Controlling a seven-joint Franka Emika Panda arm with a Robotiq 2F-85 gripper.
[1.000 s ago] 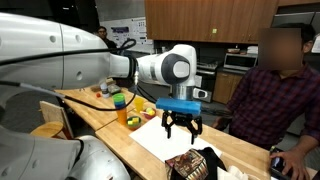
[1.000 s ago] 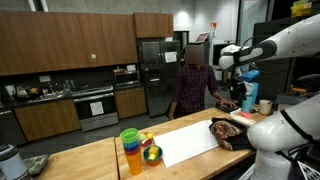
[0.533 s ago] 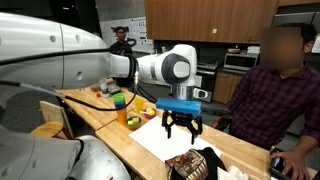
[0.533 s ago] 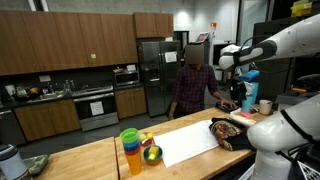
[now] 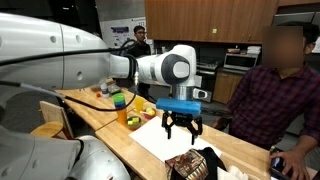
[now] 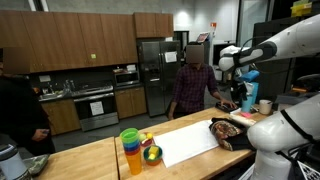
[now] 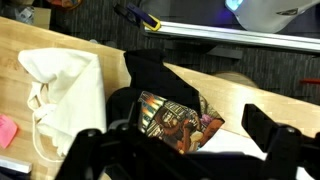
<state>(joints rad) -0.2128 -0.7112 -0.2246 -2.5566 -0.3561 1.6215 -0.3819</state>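
our gripper (image 5: pixel 181 128) hangs released, its jaws spread wide and holding nothing. it stands just where it stood a second ago, and the arm has not shifted in either exterior view. nearest to it, just ahead in the wrist view, lies the printed packet (image 7: pixel 176 121), sitting in the mouth of a black bag (image 7: pixel 150 78). the gripper is above the packet and apart from it, not touching. off to one side of the gripper, beside the black bag, a white cloth bag (image 7: pixel 58 85) lies slack on the bench (image 7: pixel 110 52). in an exterior view the white sheet (image 5: pixel 158 142) lies flat about under the gripper, and the stacked cups (image 5: pixel 120 104) stand well apart beyond it. the only change is far behind: a walker (image 5: pixel 140 40) has crossed the back of the room, and a dark figure (image 6: pixel 14 112) has come in at the edge of an exterior view. the standing person (image 5: pixel 272 88) has stayed put. we judge that none of this bears on the work at the gripper: the packet lies untouched, with no grip made yet.
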